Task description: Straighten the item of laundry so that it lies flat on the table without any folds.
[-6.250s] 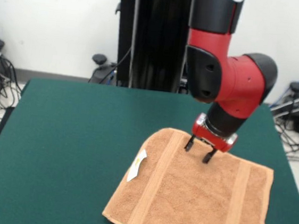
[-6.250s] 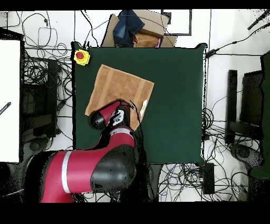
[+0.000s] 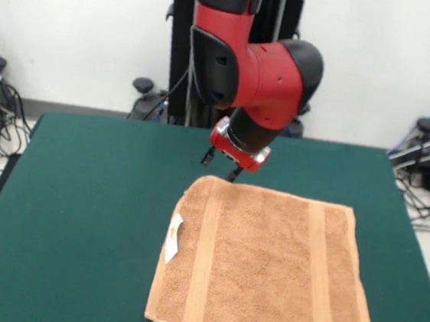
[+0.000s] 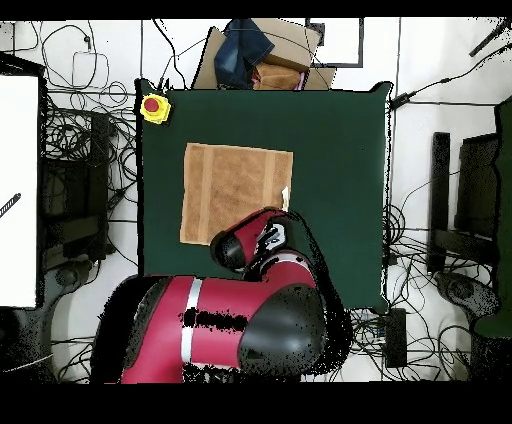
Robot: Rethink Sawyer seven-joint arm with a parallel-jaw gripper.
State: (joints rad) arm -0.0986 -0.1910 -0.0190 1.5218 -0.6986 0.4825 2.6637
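The orange-tan towel lies spread flat on the dark green table, its two woven bands running front to back and a white tag at its left edge. In the overhead view the towel sits square to the table. My gripper hangs just above the table beside the towel's far left corner, fingers wide apart with nothing between them. The arm hides the gripper in the overhead view.
A yellow box with a red button sits at one table corner. A cardboard box with dark cloth stands off the table's far edge. Cables lie on the floor around the table.
The towel has turned and shifted left, now square to the table instead of skewed. My gripper has moved left and back, off the towel to just past its far left corner.
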